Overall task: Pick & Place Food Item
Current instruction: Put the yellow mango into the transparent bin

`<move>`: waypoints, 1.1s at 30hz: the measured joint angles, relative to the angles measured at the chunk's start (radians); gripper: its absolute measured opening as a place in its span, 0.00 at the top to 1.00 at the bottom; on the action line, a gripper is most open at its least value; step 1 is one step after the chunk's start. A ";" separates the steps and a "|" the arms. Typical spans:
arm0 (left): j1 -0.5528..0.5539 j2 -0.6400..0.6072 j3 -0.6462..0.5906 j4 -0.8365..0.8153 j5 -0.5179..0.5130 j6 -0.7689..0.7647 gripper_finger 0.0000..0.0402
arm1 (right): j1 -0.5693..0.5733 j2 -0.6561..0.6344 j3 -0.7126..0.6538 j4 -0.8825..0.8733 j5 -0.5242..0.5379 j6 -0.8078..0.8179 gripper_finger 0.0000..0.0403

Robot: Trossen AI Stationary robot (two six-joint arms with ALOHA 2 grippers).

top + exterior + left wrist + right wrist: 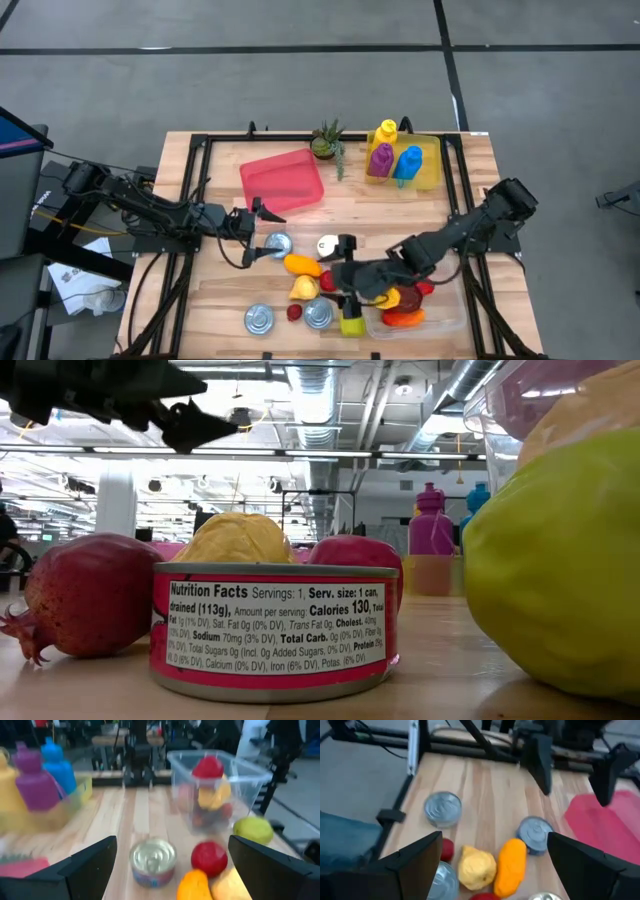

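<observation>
Loose food lies near the table's front edge: an orange piece, a yellow one, a small dark red fruit and a yellow-green fruit. Each rests on the wood. My right gripper hangs open just above and right of the orange and yellow pieces, with nothing between its fingers. My left gripper stands open at mid-table, left of a silver can, pointing toward the table's right edge; the can lies ahead of its fingers.
A clear tub holding red and yellow food stands at the front right. Two more cans stand at the front edge. Farther back are a red tray, a potted plant and a yellow bin with bottles.
</observation>
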 joint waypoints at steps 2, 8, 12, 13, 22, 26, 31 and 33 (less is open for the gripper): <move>0.000 0.000 0.000 -0.049 -0.005 -0.021 0.07 | -0.020 0.000 -0.030 0.032 -0.032 -0.001 0.14; 0.000 0.002 0.000 -0.124 -0.052 -0.053 0.07 | -0.068 0.059 -0.057 0.102 -0.133 -0.035 0.14; -0.007 0.049 0.001 -0.123 -0.026 -0.083 0.07 | -0.076 0.149 -0.021 0.100 -0.148 -0.092 0.14; -0.012 0.075 0.002 -0.111 -0.024 -0.089 0.07 | -0.076 0.163 -0.014 0.092 -0.148 -0.109 0.14; -0.048 0.342 0.104 -0.132 -0.023 -0.082 0.07 | -0.053 0.177 0.059 0.002 -0.104 -0.150 0.14; -0.060 0.423 0.183 -0.223 -0.023 -0.056 0.07 | -0.030 0.144 0.064 -0.094 -0.053 -0.118 0.14; -0.071 0.470 0.273 -0.355 -0.024 -0.026 0.07 | -0.004 0.112 0.065 -0.214 -0.017 -0.035 0.14; -0.071 0.484 0.311 -0.429 -0.024 -0.018 0.07 | 0.004 0.106 0.065 -0.246 -0.009 -0.009 0.14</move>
